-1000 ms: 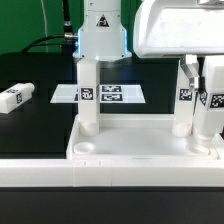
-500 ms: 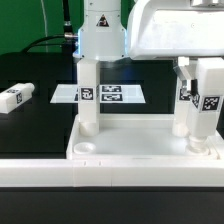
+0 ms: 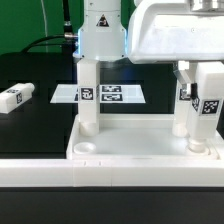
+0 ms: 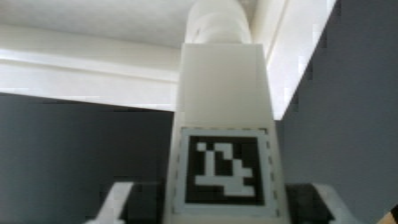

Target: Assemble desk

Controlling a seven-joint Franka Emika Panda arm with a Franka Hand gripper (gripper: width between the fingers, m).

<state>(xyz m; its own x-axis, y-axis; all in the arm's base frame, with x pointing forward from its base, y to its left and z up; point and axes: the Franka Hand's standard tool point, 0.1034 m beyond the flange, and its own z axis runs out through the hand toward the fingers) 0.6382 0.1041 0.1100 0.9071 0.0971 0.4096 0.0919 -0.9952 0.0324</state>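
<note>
The white tray-like tabletop (image 3: 130, 140) lies at the front of the exterior view. Two white legs stand upright in its back corners, one on the exterior view's left (image 3: 88, 95) and one on the right (image 3: 184, 100). My gripper (image 3: 205, 72) is shut on a third tagged leg (image 3: 208, 115), held upright at the tabletop's front right corner. In the wrist view my gripper (image 4: 221, 205) clamps this leg (image 4: 226, 110) from both sides, and its far end meets the tabletop (image 4: 71, 60). A fourth leg (image 3: 15, 97) lies loose on the black table at the left.
The marker board (image 3: 112, 95) lies flat behind the tabletop. A long white low wall (image 3: 110, 178) runs along the front edge below the tabletop. The robot's white base (image 3: 100, 30) stands at the back.
My gripper and the held leg have shifted slightly to the exterior view's left, closer to the right back leg. The other parts have not moved.
</note>
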